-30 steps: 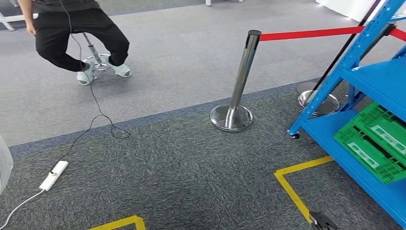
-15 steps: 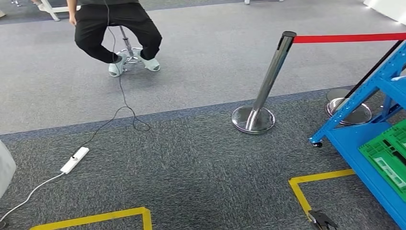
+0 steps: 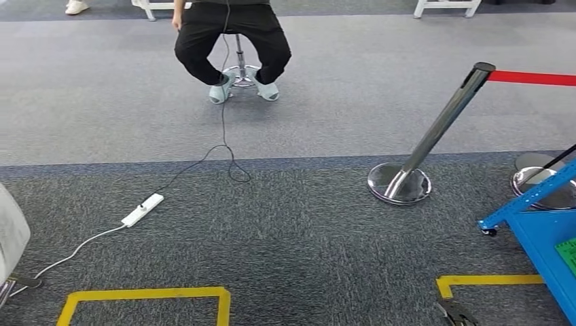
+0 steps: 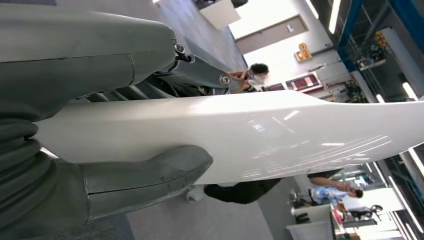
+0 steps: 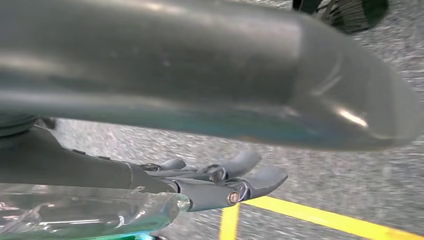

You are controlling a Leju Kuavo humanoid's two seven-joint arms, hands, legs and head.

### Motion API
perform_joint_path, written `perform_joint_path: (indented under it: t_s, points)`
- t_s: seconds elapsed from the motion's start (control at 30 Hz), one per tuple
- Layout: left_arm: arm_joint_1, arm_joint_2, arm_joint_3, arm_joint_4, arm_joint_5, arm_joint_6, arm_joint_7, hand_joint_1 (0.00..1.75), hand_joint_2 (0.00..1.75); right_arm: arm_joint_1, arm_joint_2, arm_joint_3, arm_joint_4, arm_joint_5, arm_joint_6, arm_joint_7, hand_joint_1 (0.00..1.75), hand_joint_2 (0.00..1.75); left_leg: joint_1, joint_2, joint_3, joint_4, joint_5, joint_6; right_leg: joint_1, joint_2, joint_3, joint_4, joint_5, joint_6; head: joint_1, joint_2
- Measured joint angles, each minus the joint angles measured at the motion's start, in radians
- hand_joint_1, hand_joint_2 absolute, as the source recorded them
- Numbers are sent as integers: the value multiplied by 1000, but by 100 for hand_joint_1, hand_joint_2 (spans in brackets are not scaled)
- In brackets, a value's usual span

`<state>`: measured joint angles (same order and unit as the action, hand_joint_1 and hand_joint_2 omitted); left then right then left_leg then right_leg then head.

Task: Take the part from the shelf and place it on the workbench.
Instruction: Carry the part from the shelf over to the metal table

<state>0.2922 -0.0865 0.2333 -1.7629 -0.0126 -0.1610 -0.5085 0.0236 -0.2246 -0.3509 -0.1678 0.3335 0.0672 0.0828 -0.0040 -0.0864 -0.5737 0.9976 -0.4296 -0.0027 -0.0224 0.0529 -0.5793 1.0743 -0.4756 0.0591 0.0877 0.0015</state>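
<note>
The part (image 4: 260,135) is a long, glossy white curved panel. My left hand (image 4: 125,175) grips it near one end, with the thumb under its edge and the darker fingers (image 4: 200,75) over the other side. In the head view a white corner of the part (image 3: 10,231) shows at the left edge, above the carpet. The blue shelf (image 3: 543,231) stands at the far right, with a sliver of a green crate (image 3: 568,252) on its lowest level. My right hand (image 5: 225,180) hangs above the carpet with its fingers stretched out and nothing between them and the thumb.
A chrome stanchion (image 3: 435,136) with a red belt (image 3: 533,78) stands right of centre, a second base (image 3: 540,180) behind the shelf. A white power strip (image 3: 142,209) and its cable lie on the carpet. A person (image 3: 231,34) sits on a stool ahead. Yellow tape marks (image 3: 146,294) cross the floor.
The whole view has swung left: the shelf, stanchion and seated person slid rightward in the picture, and most of the shelf and green crate left it. The white part stays at the left edge.
</note>
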Motion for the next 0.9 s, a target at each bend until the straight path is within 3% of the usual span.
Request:
perform_joint_path:
  t_s: [0.07, 0.13, 0.2, 0.27, 0.3, 0.33, 0.37, 0.4, 0.47, 0.53, 0.6, 0.67, 0.73, 0.8, 0.83, 0.87, 0.9]
  points:
    - [1, 0, 0, 0, 0, 0, 0, 175, 175, -2, 1, 0, 0, 0, 0, 0, 0, 0, 1, -20, -6, 1, 3, -13, 0, 11, 17, -36, 3, -8, -1, 0]
    - [4, 0, 0, 0, 0, 0, 0, 175, 175, -4, 1, -1, 0, 1, 0, 0, 0, 0, 4, -25, -11, -1, 5, -23, 2, -9, 18, -38, 8, -23, -2, 0]
    - [4, 1, 0, 0, 0, 0, 0, 175, 175, -4, 1, -1, 0, 3, 0, -1, 0, 0, 2, 15, -35, 48, -29, -31, 2, -30, 19, -42, 11, -36, -5, 0]
    - [3, 0, -1, 0, 0, -2, -1, 175, 175, 0, 0, -1, 0, 5, 0, -3, 0, 0, 1, 61, -96, 174, -96, -36, 5, -52, 18, -43, 10, -43, -8, 0]
    - [4, 0, -1, 0, 0, -4, -1, 175, 175, 2, 0, -2, 0, 7, 0, -3, 0, 0, 1, 69, -129, 239, -121, -37, 6, -64, 18, -43, 9, -44, -8, 0]
    - [5, 0, -1, 0, -1, -6, -2, 175, 175, 3, 0, -2, 0, 7, 1, -4, 0, 0, 1, 72, -148, 277, -129, -37, 8, -77, 19, -43, 8, -45, -8, 0]
    - [6, 0, -1, 0, -1, -9, -2, 175, 175, 3, 0, -2, 0, 8, 1, -4, 0, 0, 1, 73, -149, 278, -116, -37, 8, -89, 20, -43, 7, -45, -8, 0]
    - [7, 0, -1, 0, -2, -10, -2, 175, 175, 2, 0, -2, 0, 8, 2, -4, 0, 0, 1, 78, -128, 237, -86, -35, 9, -100, 22, -43, 5, -44, -8, 0]
    - [6, 0, -1, 0, -5, -11, -4, 175, 175, 1, 0, -2, 0, 8, 1, -5, 0, 0, -2, 120, -55, 101, -24, -29, 12, -119, 28, -41, 0, -39, -9, 0]
    - [6, 0, -2, 0, -7, -10, -6, 175, 175, 1, -1, -2, 0, 8, 0, -5, 0, 0, -7, 154, -12, 18, -4, -19, 19, -135, 33, -41, -6, -30, -7, 0]
    - [7, -1, -3, 0, -8, -10, -8, 175, 175, 0, -1, -2, -1, 8, -1, -5, 0, 0, -9, 139, -9, 4, -4, -8, 20, -154, 40, -45, -10, -20, -4, 0]
    - [8, 0, -2, -1, -8, -10, -9, 175, 175, -3, -1, -2, -1, 8, -2, -8, 0, 0, -4, 119, -5, -3, 0, 3, 17, -131, 37, -27, -26, -9, -1, 0]
    - [7, 0, -2, -1, -9, -12, -10, 175, 175, -3, -1, -3, -2, 10, -5, -12, 0, 0, 0, 99, -2, -7, 3, 13, 15, -79, -7, 67, -78, -3, 2, 0]
    - [7, -1, -2, -1, -9, -15, -10, 175, 175, 1, -1, -4, -1, 12, -8, -13, 0, 0, 0, 76, -3, -6, 2, 17, 14, -57, -76, 200, -131, -2, 3, 0]
    - [7, -1, -2, -1, -9, -17, -11, 175, 175, 2, -1, -4, -1, 14, -9, -13, 0, 0, 0, 64, -2, -6, 2, 17, 14, -55, -97, 234, -135, -2, 3, 0]
    - [8, -1, -2, -1, -9, -18, -11, 175, 175, 3, -1, -4, -1, 15, -9, -13, 0, 0, 0, 51, -1, -6, 2, 17, 14, -54, -100, 228, -117, -2, 3, 0]
    - [8, -1, -2, -1, -9, -20, -11, 175, 175, 4, -1, -4, -1, 16, -10, -13, 0, 0, 1, 38, 1, -5, 2, 16, 12, -50, -82, 182, -82, -2, 3, 0]
